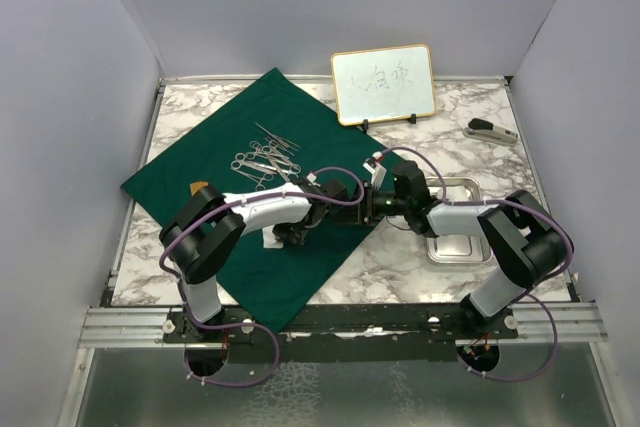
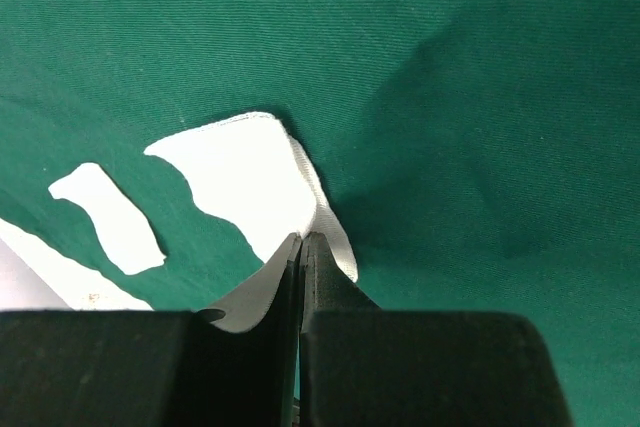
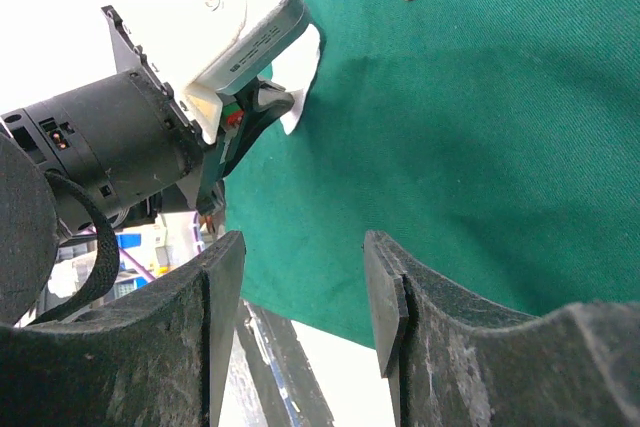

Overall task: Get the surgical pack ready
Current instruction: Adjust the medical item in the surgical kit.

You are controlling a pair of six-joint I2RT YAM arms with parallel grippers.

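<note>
Over the cloth (image 2: 480,67), the left gripper (image 2: 302,239) is clamped on gauze (image 2: 245,172); the right gripper (image 3: 305,247) gapes, empty.
Top view: the cloth lies left of centre on the table (image 1: 470,157), with the instruments (image 1: 265,157) on its far part. The left arm (image 1: 265,209) and right arm (image 1: 470,217) meet over its right edge. The tray (image 1: 455,247) sits to the right, partly covered by the right arm. The whiteboard (image 1: 383,84) stands at the far side, its handwriting unreadable. A dark object (image 1: 490,130) lies far right, unidentifiable. Left wrist view: the jaws are pressed together on one gauze corner, and the white patches to the left are unclear. Right wrist view: the jaws are wide apart with nothing between them, and the left arm blocks the upper left.
</note>
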